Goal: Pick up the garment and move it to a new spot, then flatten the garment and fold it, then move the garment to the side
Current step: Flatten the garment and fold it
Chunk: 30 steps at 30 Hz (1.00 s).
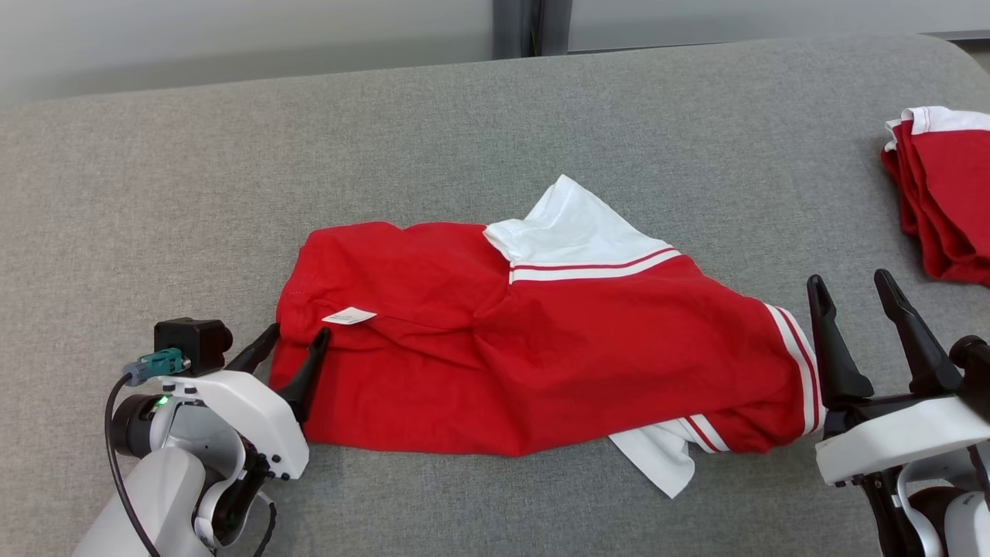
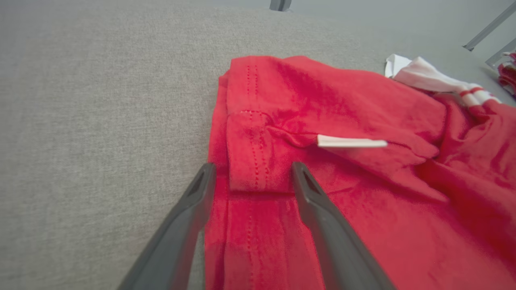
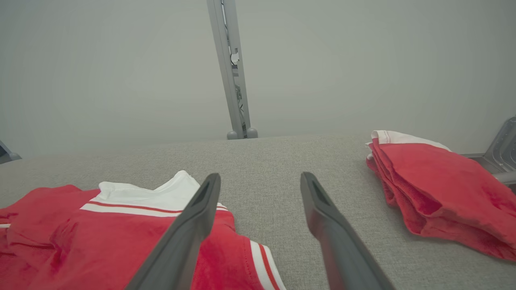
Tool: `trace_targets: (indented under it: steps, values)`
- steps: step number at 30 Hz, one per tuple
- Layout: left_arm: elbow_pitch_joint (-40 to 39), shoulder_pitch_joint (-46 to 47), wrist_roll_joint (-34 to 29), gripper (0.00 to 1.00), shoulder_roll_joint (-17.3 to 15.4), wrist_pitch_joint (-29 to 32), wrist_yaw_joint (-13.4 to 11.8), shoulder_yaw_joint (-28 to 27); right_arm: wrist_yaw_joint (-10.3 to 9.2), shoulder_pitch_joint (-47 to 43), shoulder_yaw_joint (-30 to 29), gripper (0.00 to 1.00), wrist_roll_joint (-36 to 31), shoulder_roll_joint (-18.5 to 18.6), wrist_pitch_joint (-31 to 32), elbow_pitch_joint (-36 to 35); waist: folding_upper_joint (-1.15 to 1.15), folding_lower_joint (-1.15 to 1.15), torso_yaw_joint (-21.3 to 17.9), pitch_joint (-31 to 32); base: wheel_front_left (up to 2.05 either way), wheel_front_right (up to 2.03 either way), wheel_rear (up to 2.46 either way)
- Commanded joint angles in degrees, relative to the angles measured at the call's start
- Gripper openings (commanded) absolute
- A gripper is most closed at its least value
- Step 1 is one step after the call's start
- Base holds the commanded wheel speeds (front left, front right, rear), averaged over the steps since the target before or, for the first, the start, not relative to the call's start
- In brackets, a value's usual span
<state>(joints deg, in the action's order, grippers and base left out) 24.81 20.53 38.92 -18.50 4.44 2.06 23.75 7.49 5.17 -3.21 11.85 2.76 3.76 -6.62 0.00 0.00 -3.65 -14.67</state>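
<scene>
**Left gripper** (image 1: 299, 333): jaws wide, straddling the doubled hem (image 2: 248, 169) at the left edge of the garment (image 1: 541, 348). One finger is over the table (image 1: 464, 139) just outside that edge. The other is over red cloth, near the label (image 1: 349, 316). Whether the tips press the cloth cannot be told.

**Right gripper** (image 1: 848, 278): jaws equally wide and holding nothing. It stands just beside the garment's right end, off the striped cuff (image 1: 797, 363).

**Garment:** red, crumpled and partly doubled over. The white collar (image 1: 572, 232) is on its far side, and a white flap (image 1: 657, 456) pokes out from under its near edge. A stack (image 1: 947, 193) of folded red garments lies well apart, beyond its right end.

**Step in hand:** this appears to be taking both ends of the garment to lift or spread it, and nothing is gripped yet.
- **Left grip:** the left jaws should close on the whole folded hem, both layers. They should go deep enough that the stitched edge sits between the pads rather than at the tips.
- **Right grip:** the right gripper needs to shift onto the cuff and take a matching corner, so that the pull runs straight along the garment.
- **Risks:** the soft knit will likely sag and slip. Pinching one layer only would drag the top and leave the fold beneath.
- **Clearance:** the lift should stay clear of the stack.
</scene>
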Motion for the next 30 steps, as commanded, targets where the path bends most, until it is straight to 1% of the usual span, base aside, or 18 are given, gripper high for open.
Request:
trace_targets:
  steps: [1, 2, 6, 9, 13, 16, 24, 27, 30]
  values:
    - [0.88, 1.37, 0.21, 0.17, -0.01, -0.28, 0.63, 0.05, 0.02, 0.33, -0.11, 1.0, 0.26, 0.27, -0.37, 0.17, 0.0, 0.0, -0.14, -0.16, 0.0, 0.0, 0.0]
    - [1.16, 1.57, 0.15, 0.0, -0.05, -0.35, 0.94, 0.17, 0.02, 0.36, -0.19, 1.0, 0.3, 0.27, -0.42, 0.25, 0.0, 0.0, -0.17, -0.25, 0.0, 0.0, 0.0]
    - [1.92, 1.82, 0.08, 0.0, 0.08, -1.15, 1.45, 0.46, 0.02, 0.37, -0.51, 1.0, 0.48, 0.27, -0.61, 0.42, 0.0, 0.0, -0.12, -0.37, 0.0, 0.0, 0.0]
    - [1.98, 1.55, -1.04, 0.0, -0.23, -2.35, 0.88, 0.84, 0.02, 0.15, -0.85, 1.0, 0.61, 0.27, -0.72, 0.59, 0.0, 0.0, 0.14, -0.29, 0.0, 0.0, 0.0]
    - [-0.17, -0.71, -1.8, 0.0, -0.89, -3.43, 0.03, 1.12, 0.02, -0.29, -1.16, 1.0, 0.57, 0.27, -0.65, 0.85, 0.0, 0.0, 0.91, 0.16, 0.0, 0.0, 0.0]
    - [-3.45, -3.09, -2.11, 0.0, -1.85, -4.02, -1.34, 0.79, 0.02, -0.61, -1.27, 1.0, 0.52, 0.28, -0.27, 1.08, 0.0, 0.0, 1.64, 0.6, 0.0, 0.0, 0.0]
    - [-13.45, -12.01, -0.9, 0.0, -4.62, -3.4, -5.98, -1.14, 0.02, -1.85, -1.86, 1.0, 1.18, 0.27, -0.04, 1.28, 0.0, 0.0, 3.48, 1.18, 0.0, 0.0, 0.0]
    - [-15.73, -14.51, -0.08, 0.0, -5.12, -2.86, -7.44, -1.83, 0.02, -1.98, -2.01, 1.0, 1.32, 0.28, -0.23, 1.59, 0.0, 0.0, 3.7, 1.24, 0.0, 0.0, 0.0]
    - [-16.83, -16.14, 0.53, 0.0, -5.02, -2.25, -8.16, -1.86, 0.02, -1.78, -1.97, 1.0, 1.61, 0.28, -0.32, 1.82, 0.0, 0.0, 3.72, 1.18, 0.0, 0.0, 0.0]
